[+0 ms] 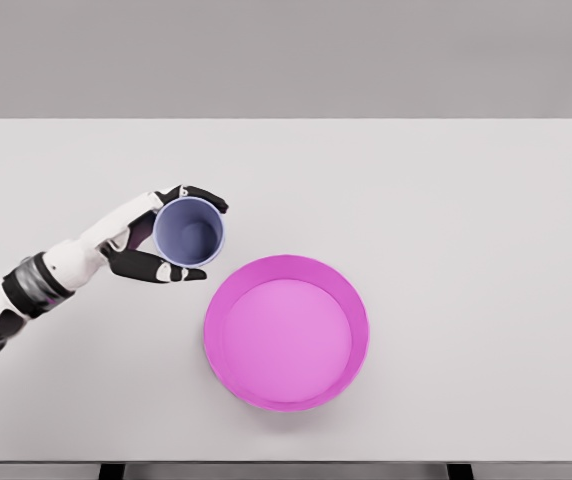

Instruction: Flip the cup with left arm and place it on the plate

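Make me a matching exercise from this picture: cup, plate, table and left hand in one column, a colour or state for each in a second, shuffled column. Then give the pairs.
Column one:
1. cup
2. plate
3. table
4. left hand

Column two:
A. bright pink, round, nothing in it
B. white, bearing everything
C. fingers closed around the cup
D. blue-purple, opening towards the camera

Pairs: 1-D, 2-A, 3-B, 4-C
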You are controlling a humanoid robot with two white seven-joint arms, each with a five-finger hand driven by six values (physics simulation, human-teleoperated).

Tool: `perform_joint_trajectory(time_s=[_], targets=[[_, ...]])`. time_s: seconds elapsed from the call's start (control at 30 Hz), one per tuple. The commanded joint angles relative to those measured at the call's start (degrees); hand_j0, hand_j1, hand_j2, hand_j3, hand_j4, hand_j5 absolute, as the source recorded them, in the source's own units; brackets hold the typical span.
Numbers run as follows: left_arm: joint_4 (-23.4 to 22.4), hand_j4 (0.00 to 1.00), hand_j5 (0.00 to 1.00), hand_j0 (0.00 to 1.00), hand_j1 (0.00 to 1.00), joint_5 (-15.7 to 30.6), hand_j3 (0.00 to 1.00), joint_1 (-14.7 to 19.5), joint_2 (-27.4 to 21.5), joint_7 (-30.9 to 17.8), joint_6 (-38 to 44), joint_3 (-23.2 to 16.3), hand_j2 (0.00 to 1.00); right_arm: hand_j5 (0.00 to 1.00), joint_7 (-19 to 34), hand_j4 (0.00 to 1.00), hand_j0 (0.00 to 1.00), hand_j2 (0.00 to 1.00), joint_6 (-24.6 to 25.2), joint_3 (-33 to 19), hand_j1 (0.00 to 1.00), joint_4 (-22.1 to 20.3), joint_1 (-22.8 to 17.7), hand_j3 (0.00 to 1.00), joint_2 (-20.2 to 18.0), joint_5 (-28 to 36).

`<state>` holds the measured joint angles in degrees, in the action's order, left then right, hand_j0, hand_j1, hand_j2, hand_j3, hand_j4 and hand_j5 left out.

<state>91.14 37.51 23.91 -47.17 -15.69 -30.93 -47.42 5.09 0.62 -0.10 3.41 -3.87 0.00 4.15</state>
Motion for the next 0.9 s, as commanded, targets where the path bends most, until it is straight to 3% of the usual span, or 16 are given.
perform_joint_trajectory(time_s=[0.0,0.3,0.63,0.87], targets=[[0.97,0.70,0.70,0.70,0.70,3.00,0.70,0.00,0.14,0.05,0.08,-0.84,0.70,1.00,0.01,1.00,1.00,1.00,0.00,0.01,1.00,0.02,0.00,1.00,0.00,-0.02],[7.12,0.71,0.71,0.71,0.71,8.28,0.71,-3.95,-0.03,0.05,0.26,-1.28,0.71,1.00,0.01,1.00,1.00,1.00,0.00,0.01,1.00,0.02,0.00,1.00,0.00,-0.02],[8.09,0.71,0.71,0.71,0.71,8.36,0.71,-4.83,0.06,0.05,0.79,-4.53,0.71,1.00,0.01,1.00,1.00,1.00,0.00,0.01,1.00,0.02,-0.09,1.00,0.00,-0.02],[9.14,0.74,0.74,0.74,0.74,8.19,0.74,-4.83,2.16,-0.04,8.78,-4.00,0.74,1.00,0.01,1.00,1.00,1.00,0.00,0.01,1.00,0.02,0.00,1.00,0.00,-0.02]])
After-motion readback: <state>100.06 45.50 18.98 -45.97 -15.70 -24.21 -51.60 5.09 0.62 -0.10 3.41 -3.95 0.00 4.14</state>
